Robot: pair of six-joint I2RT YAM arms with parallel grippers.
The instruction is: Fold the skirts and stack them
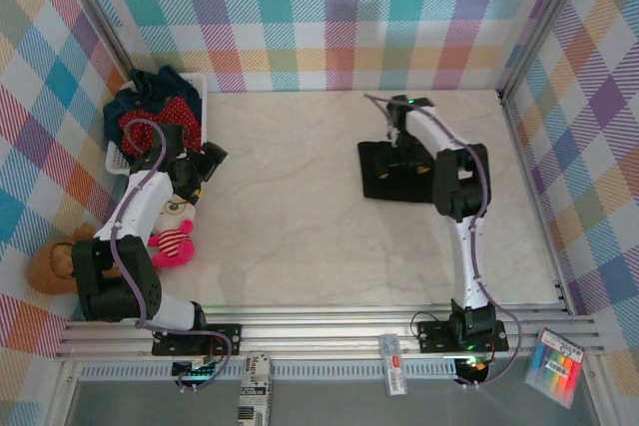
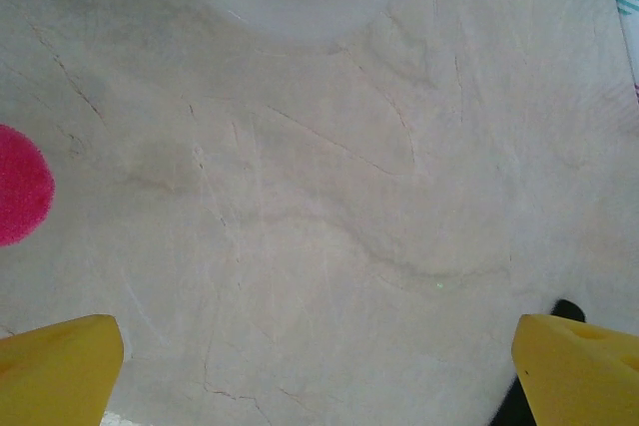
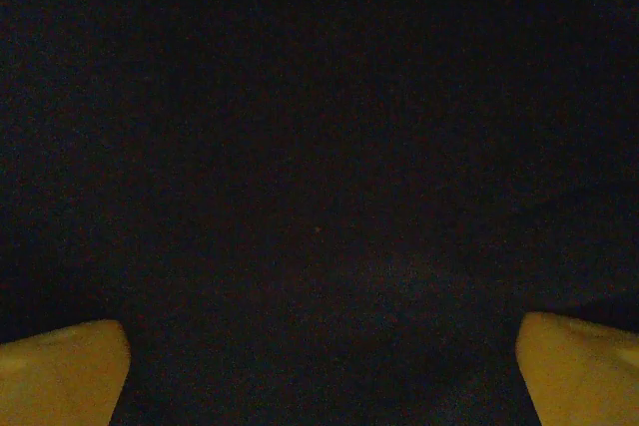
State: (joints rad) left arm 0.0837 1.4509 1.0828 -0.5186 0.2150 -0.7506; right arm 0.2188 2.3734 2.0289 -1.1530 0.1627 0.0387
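1. Taking the centre of the table (image 1: 290, 216) in the overhead view as my dial, the black skirt (image 1: 384, 175) lies flat at about 2 o'clock, a dark rectangular slab on the marble.
2. The right gripper (image 3: 319, 376) hangs directly over that skirt. From its wrist camera I see dark cloth from edge to edge, with the two yellow fingertips (image 3: 60, 371) spread far apart at the bottom corners. The jaws are wide and nothing sits between them. I cannot tell whether the tips touch the fabric.
3. The red dotted skirt (image 1: 175, 110) is heaped in the white mesh basket (image 1: 203, 97) at about 10 o'clock, against the left wall. Dark blue denim skirt (image 1: 133, 107) is bunched around it in the same basket.
4. The left gripper (image 2: 319, 376) sits just beside the basket's near right corner, above bare marble. Its yellow fingers stand wide apart and hold nothing.
5. In the left wrist view the basket's blurred white edge runs along 12 o'clock, and a curve of the pink plush (image 2: 20, 187) pokes in at 9 o'clock.
6. Overhead, the pink plush lies at about 8 o'clock beside the left arm, with a brown plush (image 1: 50, 264) farther left against the wall.
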